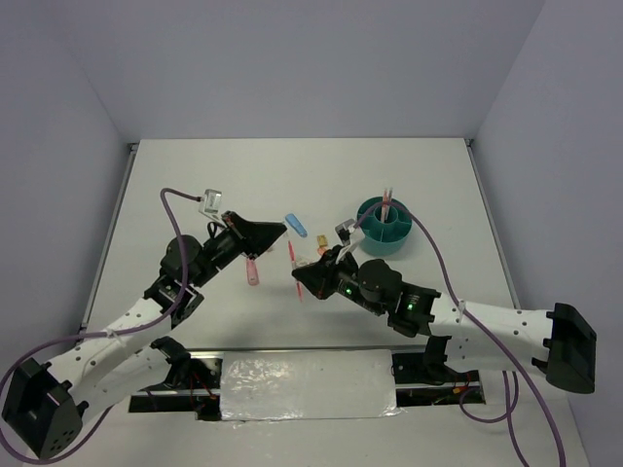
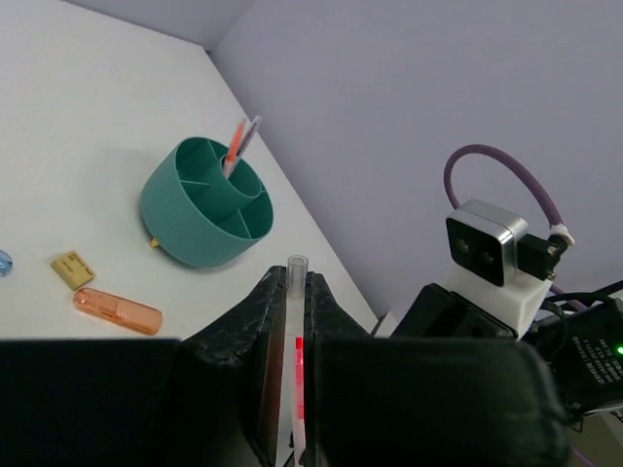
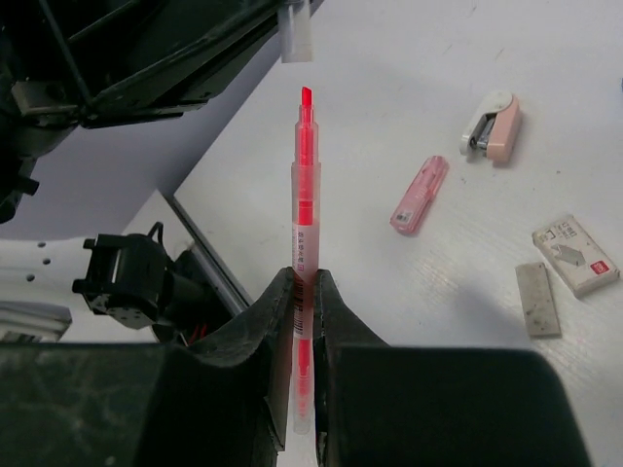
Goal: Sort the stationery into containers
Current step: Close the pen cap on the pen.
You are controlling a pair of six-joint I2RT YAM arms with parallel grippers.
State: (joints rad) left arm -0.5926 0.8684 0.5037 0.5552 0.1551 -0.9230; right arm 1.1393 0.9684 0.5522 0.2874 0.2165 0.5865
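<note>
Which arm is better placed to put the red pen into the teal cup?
Right. Its claw is shut on the red pen, and the teal cup stands on its side. The left claw pinches only a clear cap.

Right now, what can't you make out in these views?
Left wrist: blue piece, cut off by the left edge.
Right wrist: clear cap, top cut off by the upper edge.
Top external: teal organiser, compartment contents too small to tell.
</note>
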